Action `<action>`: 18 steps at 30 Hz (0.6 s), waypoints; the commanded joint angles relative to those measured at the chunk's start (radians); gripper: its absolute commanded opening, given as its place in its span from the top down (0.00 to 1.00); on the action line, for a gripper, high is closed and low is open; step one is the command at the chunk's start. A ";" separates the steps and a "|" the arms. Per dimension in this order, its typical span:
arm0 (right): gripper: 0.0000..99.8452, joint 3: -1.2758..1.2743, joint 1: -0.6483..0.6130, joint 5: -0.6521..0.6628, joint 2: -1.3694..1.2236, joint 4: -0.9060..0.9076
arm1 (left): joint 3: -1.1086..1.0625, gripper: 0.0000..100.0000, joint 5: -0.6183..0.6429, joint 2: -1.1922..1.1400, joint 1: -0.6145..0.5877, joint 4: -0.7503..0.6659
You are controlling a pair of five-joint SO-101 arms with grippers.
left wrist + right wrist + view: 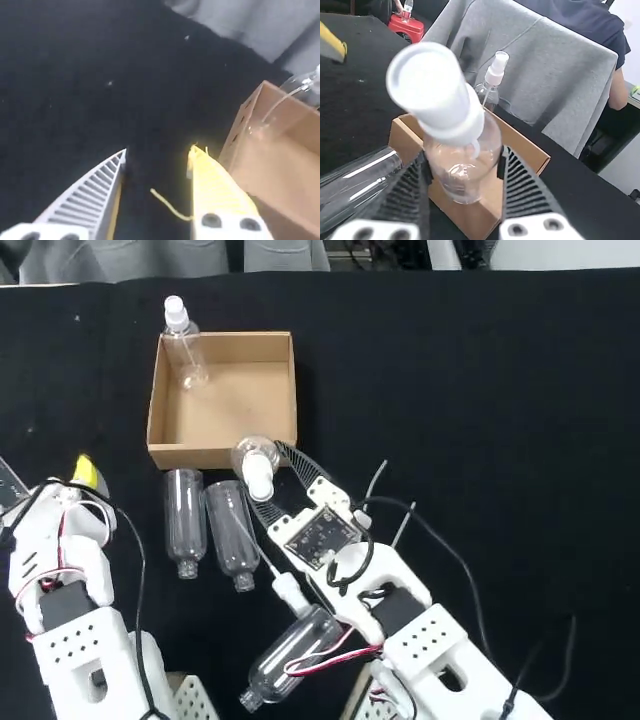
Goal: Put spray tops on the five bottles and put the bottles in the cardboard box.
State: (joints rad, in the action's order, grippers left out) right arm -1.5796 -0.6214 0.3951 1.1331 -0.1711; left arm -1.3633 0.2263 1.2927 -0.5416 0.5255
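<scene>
Right claw (462, 161) closed around a capped bottle (451, 142) at the near edge of the cardboard box (195, 455). Left claw (158, 149) parted and empty above the bench (480, 390), toward its left edge. A spray-topped bottle (185, 350) stands in the box's far-left corner. Two uncapped bottles (184, 518) lie just before the box.

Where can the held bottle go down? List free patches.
Free: most of the cardboard box floor, beside the capped bottle; the table right of the box. Crowded: in front, two lying bottles and the right gripper.
</scene>
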 commanded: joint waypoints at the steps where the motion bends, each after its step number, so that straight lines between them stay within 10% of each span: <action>1: 0.99 0.036 0.025 -0.005 0.039 -0.031 | -0.022 0.82 0.006 0.015 -0.013 -0.026; 18: 0.99 0.097 0.028 -0.012 0.039 0.112 | -0.082 0.82 0.006 0.015 -0.015 -0.026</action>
State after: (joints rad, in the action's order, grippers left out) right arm -1.5796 -0.6214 0.3951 1.1331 -0.1619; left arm -1.4615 0.2263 1.2927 -0.5462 0.5194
